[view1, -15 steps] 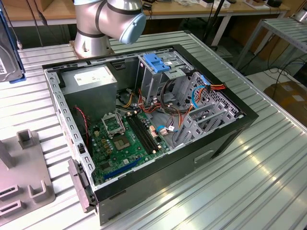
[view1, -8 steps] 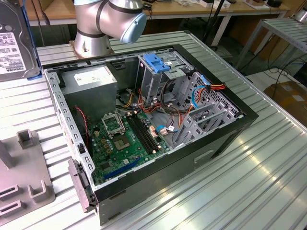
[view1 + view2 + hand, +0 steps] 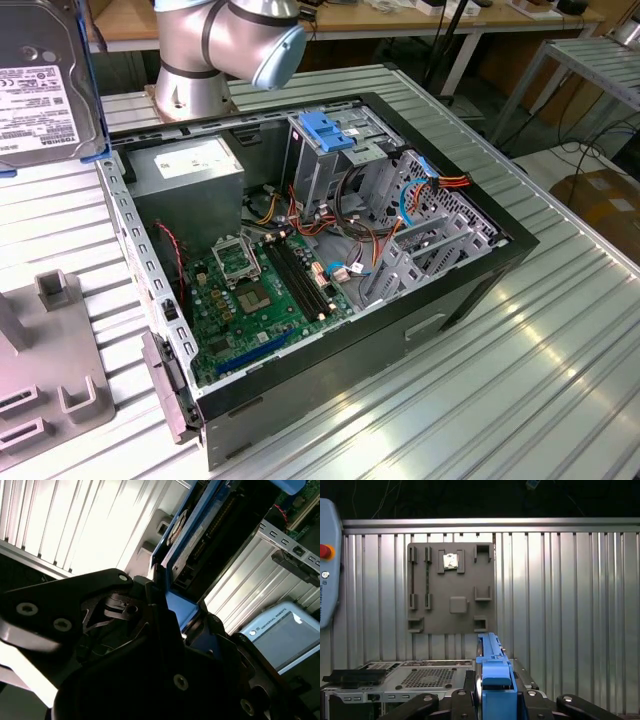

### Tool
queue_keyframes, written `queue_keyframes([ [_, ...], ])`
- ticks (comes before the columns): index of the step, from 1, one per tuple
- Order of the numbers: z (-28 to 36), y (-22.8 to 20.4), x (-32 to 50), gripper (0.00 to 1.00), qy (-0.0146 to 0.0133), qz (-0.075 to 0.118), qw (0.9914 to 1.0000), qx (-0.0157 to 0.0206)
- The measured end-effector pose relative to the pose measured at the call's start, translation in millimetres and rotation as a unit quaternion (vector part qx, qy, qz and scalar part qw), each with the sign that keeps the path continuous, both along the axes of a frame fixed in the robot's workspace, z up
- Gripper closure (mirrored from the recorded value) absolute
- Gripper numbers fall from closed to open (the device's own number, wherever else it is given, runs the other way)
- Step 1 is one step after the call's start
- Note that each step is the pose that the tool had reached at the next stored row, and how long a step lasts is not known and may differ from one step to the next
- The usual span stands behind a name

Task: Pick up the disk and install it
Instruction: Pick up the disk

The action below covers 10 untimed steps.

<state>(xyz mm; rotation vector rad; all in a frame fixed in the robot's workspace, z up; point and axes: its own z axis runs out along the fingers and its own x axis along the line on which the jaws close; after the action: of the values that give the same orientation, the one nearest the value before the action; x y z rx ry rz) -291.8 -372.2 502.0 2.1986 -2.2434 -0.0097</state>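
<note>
- Disk [image 3: 42,82]: grey metal drive with a white printed label, held upright and lifted clear of the desk [image 3: 520,380]. It is outside the computer case [image 3: 440,270], at the exterior view's left.
- Blue side bracket [image 3: 495,687]: clipped along the disk's edge. In the first wrist view it stands out between the jaws.
- Jaws: black, closed on the disk by its blue bracket, one finger pressing each side. Both wrist views show the grip.
- Grey fixture plate [image 3: 451,587]: flat on the desk beyond the tips of the jaws. It has raised slots and pockets, one of them holding a small metal part.
- Computer case: open, lying on its side on the desk, just beside the jaws and lower than them.
- Motherboard [image 3: 260,290]: green, on the case floor, well apart from the jaws.
- Power-supply box [image 3: 190,165]: grey with a white sticker, in the case corner nearest the held disk.
- Drive cage [image 3: 320,160]: metal, topped by a blue latch [image 3: 326,130], further from the jaws than the power-supply box.
- Teach pendant [image 3: 327,560]: on the desk off to one side of the jaws.
- Robot arm [image 3: 225,45]: grey, behind the case.
</note>
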Motion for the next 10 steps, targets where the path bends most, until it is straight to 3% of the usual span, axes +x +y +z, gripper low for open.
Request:
queue_keyframes([
  [10,-0.2,0.0,33.6,0.63,0.0,0.0,1.0,-0.0007],
])
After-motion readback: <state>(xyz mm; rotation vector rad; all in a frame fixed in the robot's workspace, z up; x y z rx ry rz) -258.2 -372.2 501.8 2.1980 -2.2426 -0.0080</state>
